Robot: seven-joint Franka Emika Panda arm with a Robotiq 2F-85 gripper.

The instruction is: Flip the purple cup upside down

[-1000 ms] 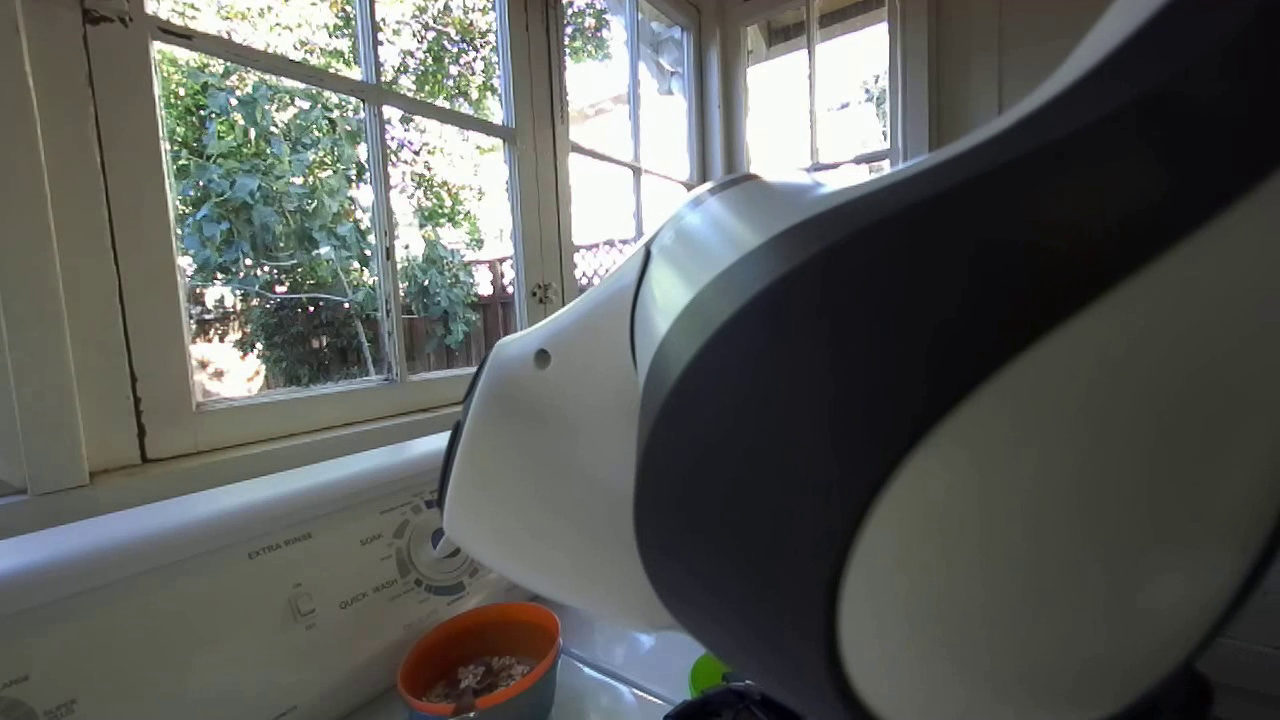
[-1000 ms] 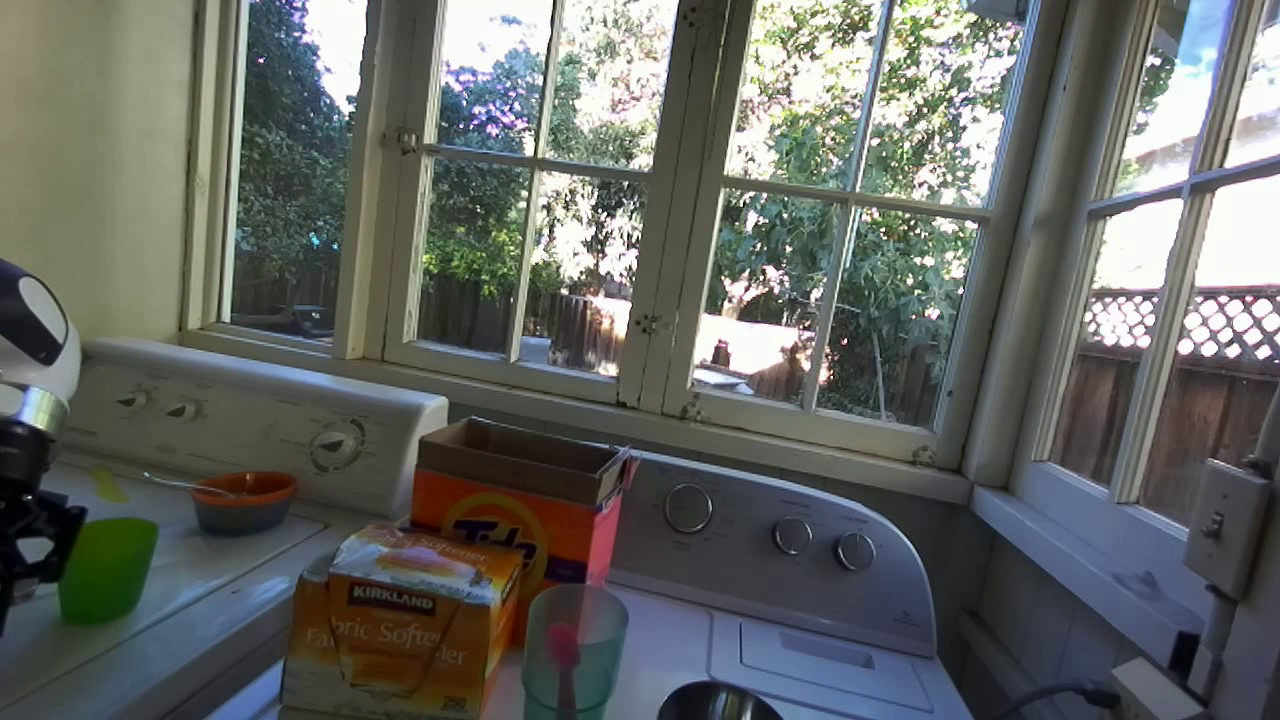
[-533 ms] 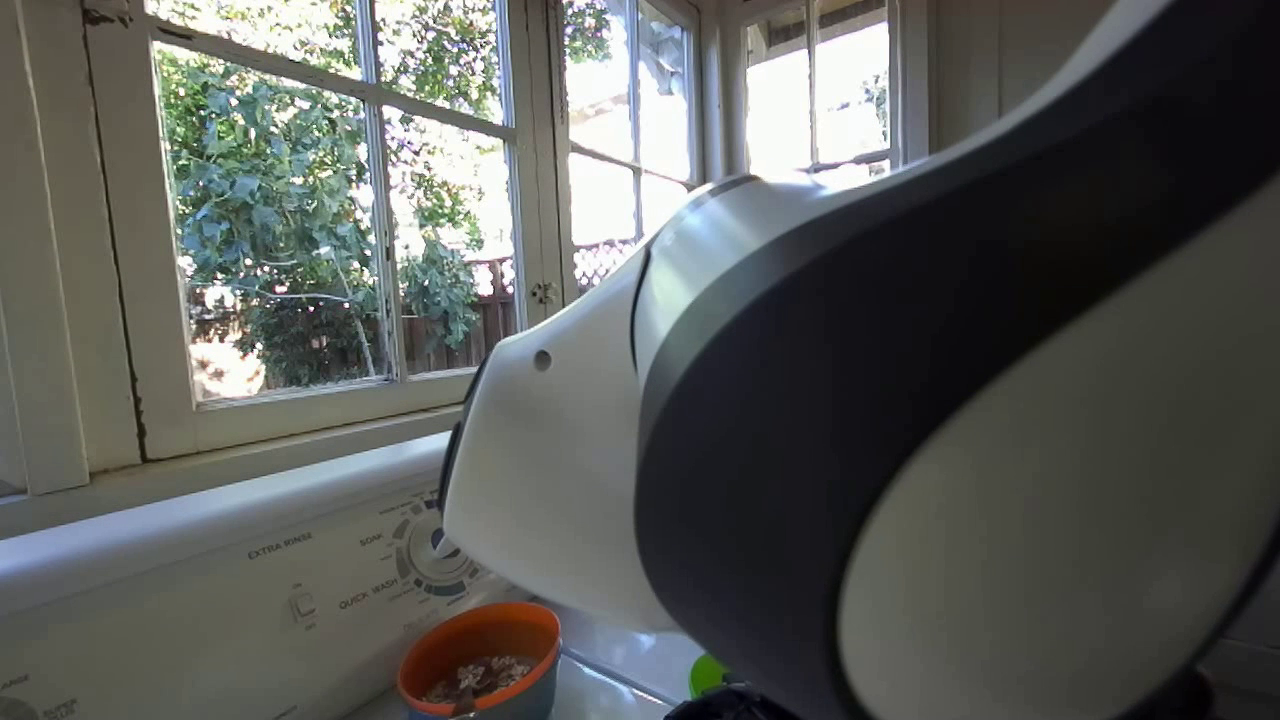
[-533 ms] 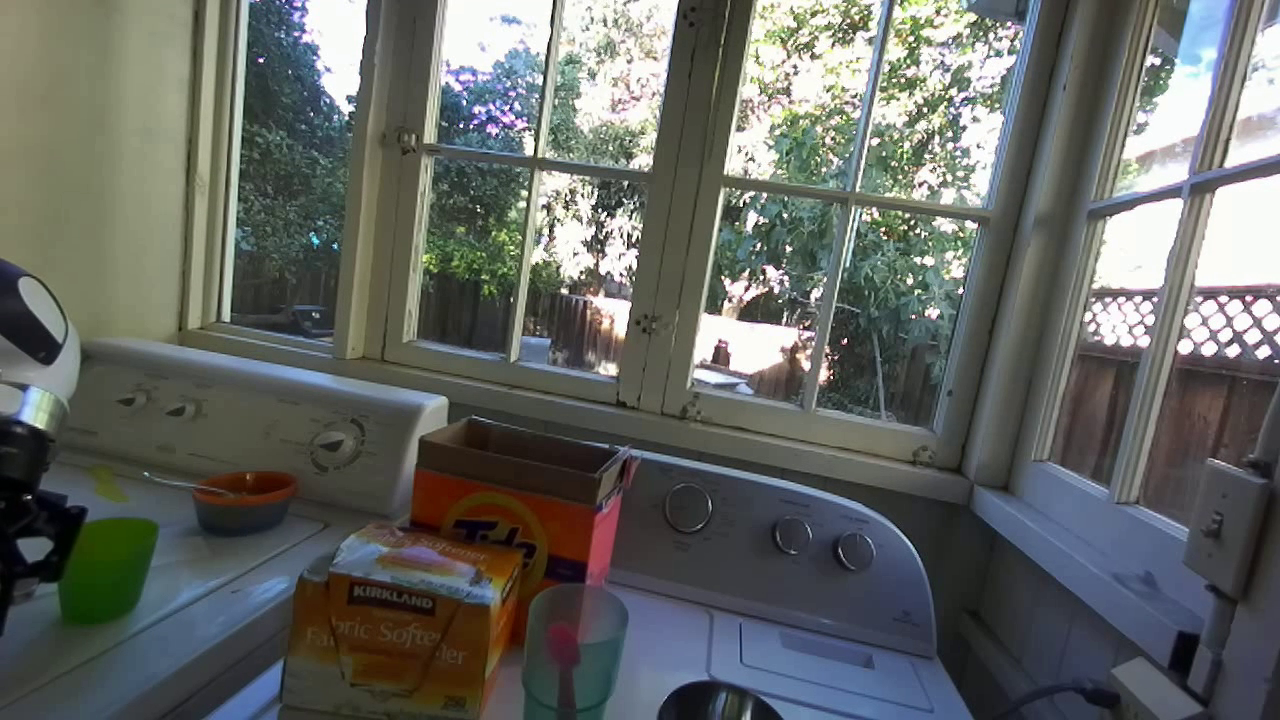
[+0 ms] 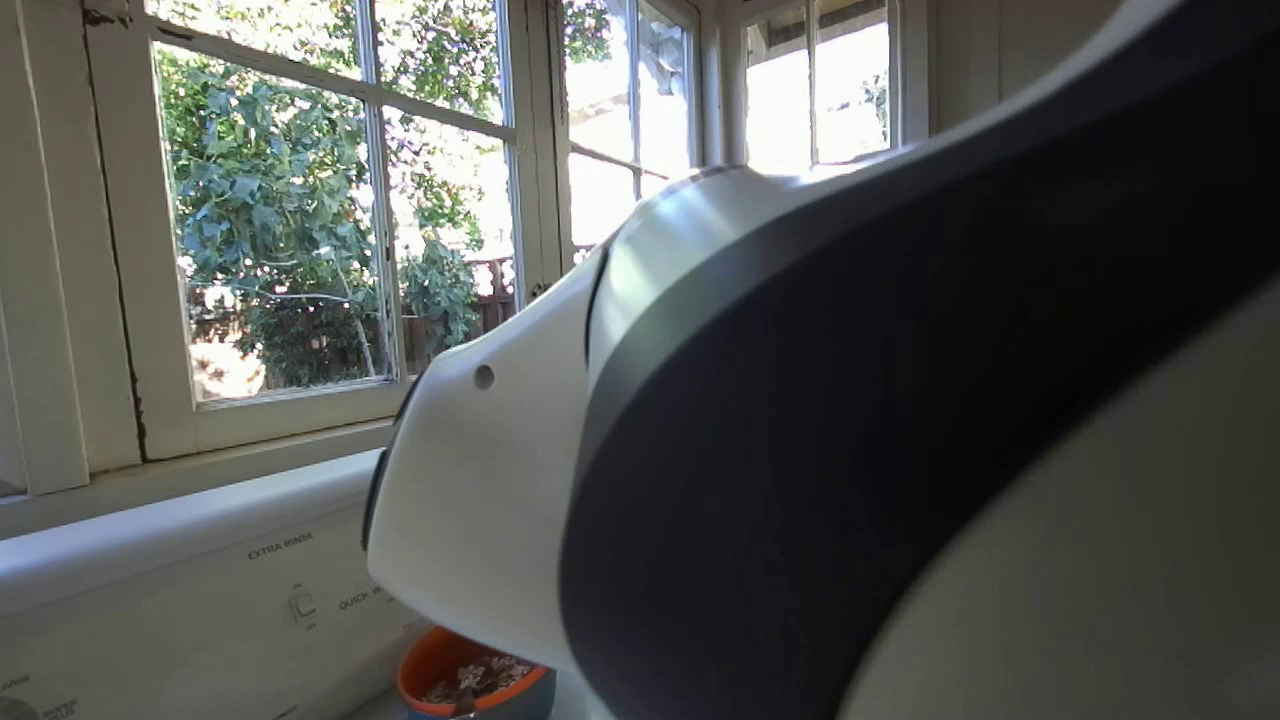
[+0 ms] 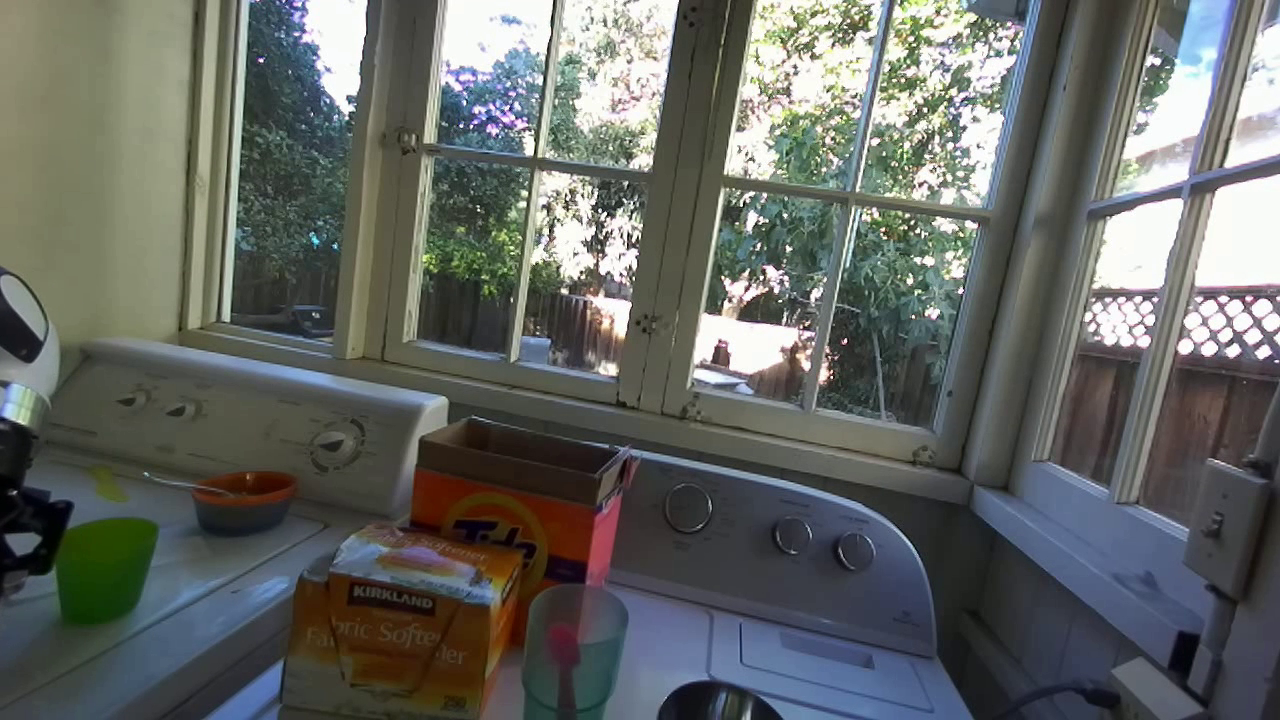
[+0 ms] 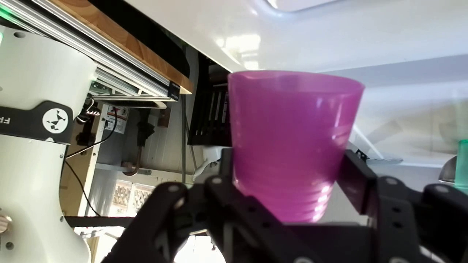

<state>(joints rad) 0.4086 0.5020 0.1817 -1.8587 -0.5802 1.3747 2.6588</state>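
Your gripper (image 7: 290,170) pinches the purple cup (image 7: 294,137), mouth apparently toward the white machine top (image 7: 329,45); lower it rim-level and let go only once it's seated.

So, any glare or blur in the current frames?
Both exterior views: windows partly blown out by daylight; wrist view: bright glare patch on the white surface, small highlights near the base of the purple cup, gripper looks slightly soft up close.

Arm (image 5: 850,420): white rounded shells (image 5: 470,520), broad black section (image 5: 740,480), small grey recess (image 5: 484,377). Silver wrist collar (image 6: 22,403). Black label band (image 7: 22,123), white disc emblem (image 7: 55,121). Hand (image 7: 291,171): black, jointed, pale screw heads (image 7: 391,181).
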